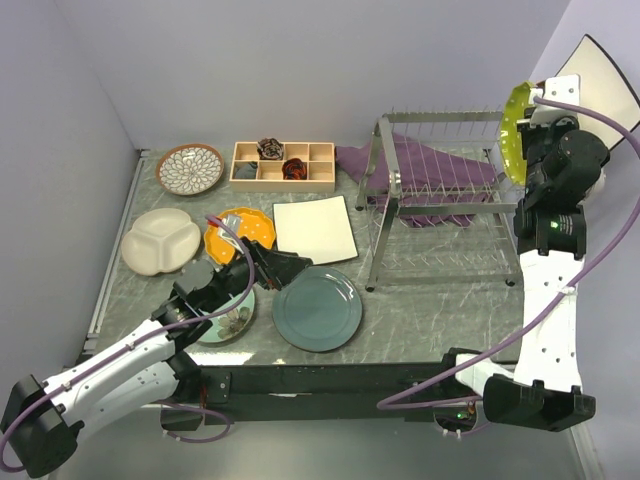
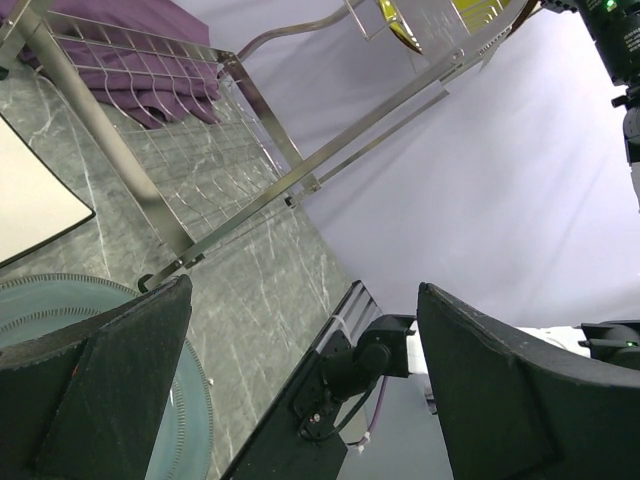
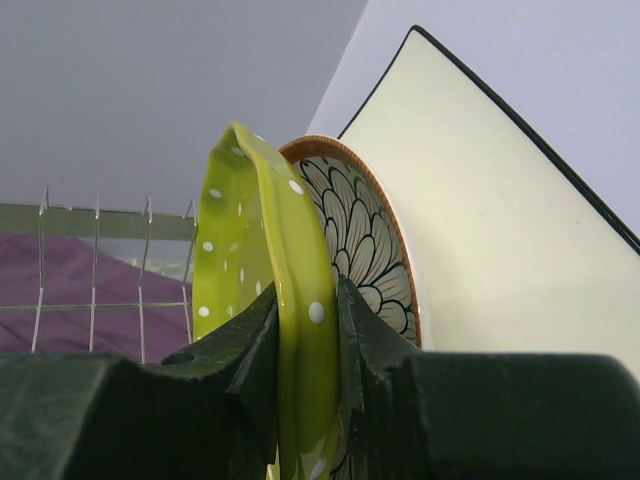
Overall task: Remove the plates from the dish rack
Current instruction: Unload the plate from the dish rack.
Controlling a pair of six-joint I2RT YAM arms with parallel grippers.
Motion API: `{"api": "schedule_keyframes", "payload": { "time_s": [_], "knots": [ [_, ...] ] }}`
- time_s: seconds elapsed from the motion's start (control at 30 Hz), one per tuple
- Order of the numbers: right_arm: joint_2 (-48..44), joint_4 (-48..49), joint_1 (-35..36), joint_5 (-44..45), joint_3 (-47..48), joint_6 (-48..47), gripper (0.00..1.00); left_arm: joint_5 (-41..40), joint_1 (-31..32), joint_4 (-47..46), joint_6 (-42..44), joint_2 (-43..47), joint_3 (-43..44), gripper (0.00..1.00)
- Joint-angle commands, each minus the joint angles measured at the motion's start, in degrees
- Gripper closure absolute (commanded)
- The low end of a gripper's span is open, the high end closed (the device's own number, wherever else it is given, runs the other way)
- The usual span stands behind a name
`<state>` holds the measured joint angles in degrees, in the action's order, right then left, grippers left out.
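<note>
My right gripper (image 1: 527,135) (image 3: 308,310) is shut on the rim of a yellow-green dotted plate (image 1: 516,128) (image 3: 250,240), held on edge at the right end of the dish rack (image 1: 441,117) (image 3: 95,225). Just behind it stand a brown-rimmed petal plate (image 3: 372,240) and a black-edged white square plate (image 1: 602,88) (image 3: 500,200). On the table lie another petal plate (image 1: 190,168), a cream divided plate (image 1: 160,241), an orange scalloped plate (image 1: 243,228), a white square plate (image 1: 314,229), a teal plate (image 1: 317,308) (image 2: 50,300) and a pale green floral plate (image 1: 232,320). My left gripper (image 1: 295,268) (image 2: 300,370) hangs open and empty above the teal plate's far-left rim.
A wooden compartment tray (image 1: 282,163) sits at the back, left of the rack. A purple cloth (image 1: 425,165) (image 2: 150,40) lies under and behind the rack. Walls close in on the left, back and right, and a metal rail (image 1: 115,240) runs along the table's left edge.
</note>
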<state>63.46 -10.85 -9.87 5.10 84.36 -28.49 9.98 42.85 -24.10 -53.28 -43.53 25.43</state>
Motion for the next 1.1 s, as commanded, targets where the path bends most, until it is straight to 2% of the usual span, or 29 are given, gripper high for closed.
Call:
{"api": "schedule_keyframes", "payload": {
  "time_s": [0.0,0.17,0.37,0.47,0.6,1.07],
  "knots": [
    [-4.23,14.20,0.02,4.92,4.14,-2.44,1.00,1.01,0.30,-2.45,0.28,0.37,-0.12,0.01],
    [-0.72,11.30,0.02,1.49,11.44,-3.24,1.00,0.92,0.30,-2.45,0.37,1.51,-0.12,0.01],
    [-0.45,12.61,0.02,-3.77,10.65,-4.20,1.00,0.39,0.30,-2.10,0.54,1.60,-0.29,0.01],
    [-0.09,11.29,0.11,-1.86,10.66,-3.24,1.00,0.48,0.30,-2.01,0.45,1.69,-0.12,0.01],
    [-1.68,13.57,0.03,-1.06,6.17,-2.80,1.00,0.48,0.30,-2.01,0.54,1.34,-0.21,0.01],
    [2.72,8.04,0.11,-2.99,18.12,6.42,1.00,-2.24,0.30,0.62,2.12,1.25,1.55,0.01]
  ]
}}
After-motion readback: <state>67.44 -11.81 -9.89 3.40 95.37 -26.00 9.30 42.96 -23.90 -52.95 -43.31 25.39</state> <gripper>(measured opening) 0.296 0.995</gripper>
